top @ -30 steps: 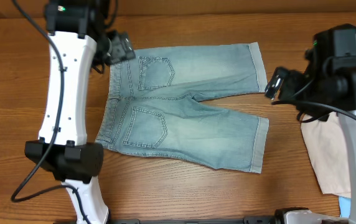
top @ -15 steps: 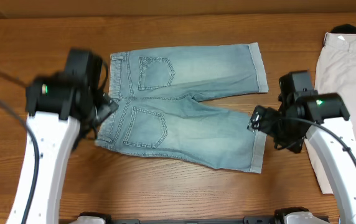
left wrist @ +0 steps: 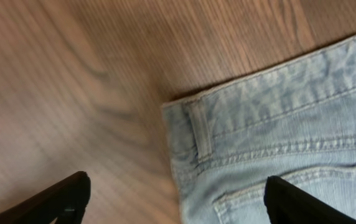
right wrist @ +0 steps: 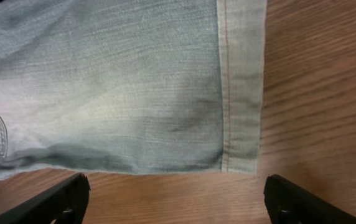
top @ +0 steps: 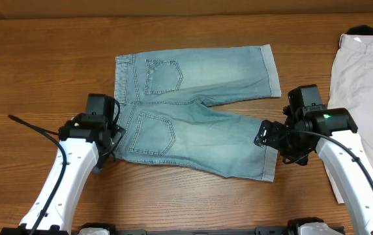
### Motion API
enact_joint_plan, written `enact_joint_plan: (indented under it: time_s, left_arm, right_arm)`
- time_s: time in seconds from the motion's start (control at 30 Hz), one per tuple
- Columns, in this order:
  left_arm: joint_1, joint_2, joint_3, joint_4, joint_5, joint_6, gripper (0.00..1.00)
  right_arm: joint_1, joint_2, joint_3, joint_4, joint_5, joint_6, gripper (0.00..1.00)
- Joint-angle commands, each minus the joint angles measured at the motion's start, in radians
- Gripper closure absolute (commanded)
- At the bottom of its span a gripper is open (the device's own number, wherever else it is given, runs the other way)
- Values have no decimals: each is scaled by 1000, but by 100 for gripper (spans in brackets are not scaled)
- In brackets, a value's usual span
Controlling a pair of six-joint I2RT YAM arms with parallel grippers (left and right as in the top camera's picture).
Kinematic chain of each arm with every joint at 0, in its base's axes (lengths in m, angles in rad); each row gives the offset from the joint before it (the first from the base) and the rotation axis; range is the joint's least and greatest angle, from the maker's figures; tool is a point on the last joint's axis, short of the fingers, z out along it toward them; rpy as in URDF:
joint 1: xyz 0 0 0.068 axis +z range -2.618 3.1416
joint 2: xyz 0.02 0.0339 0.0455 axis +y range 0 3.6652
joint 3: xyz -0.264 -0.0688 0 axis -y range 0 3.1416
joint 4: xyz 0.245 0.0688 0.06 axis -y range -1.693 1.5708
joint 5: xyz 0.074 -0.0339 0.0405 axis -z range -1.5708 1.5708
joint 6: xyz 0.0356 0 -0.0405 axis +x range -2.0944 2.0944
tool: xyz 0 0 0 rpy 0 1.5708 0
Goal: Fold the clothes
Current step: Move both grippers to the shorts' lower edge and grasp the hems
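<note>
The light-blue denim shorts lie flat in the middle of the table, waistband to the left and both legs to the right. My left gripper is open over the near waistband corner. In the left wrist view that corner lies between my open fingers, above the gripper's midpoint. My right gripper is open at the near leg's hem. In the right wrist view the hem lies just ahead of the gripper. The off-white shirt lies at the right.
Bare wooden tabletop surrounds the shorts. A small dark object sits at the top of the shirt's collar. The table's near edge runs just below both arm bases.
Both arms have come down and toward the near side. The left gripper moved from the far waistband to the near waistband corner. The right gripper moved from beside the far leg's hem to the near leg's hem.
</note>
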Motion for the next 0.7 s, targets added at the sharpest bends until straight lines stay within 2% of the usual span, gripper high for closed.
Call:
enact_joint_plan:
  time_s: [0.0, 0.17, 0.3, 0.43, 0.6, 0.67]
  left_arm:
    - [16, 3, -84, 88, -3, -17, 13]
    - [22, 32, -165, 267, -2, -7, 27]
    - [21, 58, -178, 340, -8, 7, 35]
    - [21, 130, -178, 383, -7, 10, 48]
    - [22, 234, -177, 425, 10, 10, 70]
    - [21, 260, -177, 433, 29, 10, 75]
  right_arm:
    - [23, -18, -31, 18, -11, -7, 9]
    - [77, -18, -74, 54, -9, 14, 14]
    - [127, -18, -75, 71, 9, 50, 17]
    - [195, -18, -75, 40, 83, 166, 17]
    - [294, -18, -75, -3, 205, 372, 17]
    - [323, -18, -75, -18, 232, 435, 18]
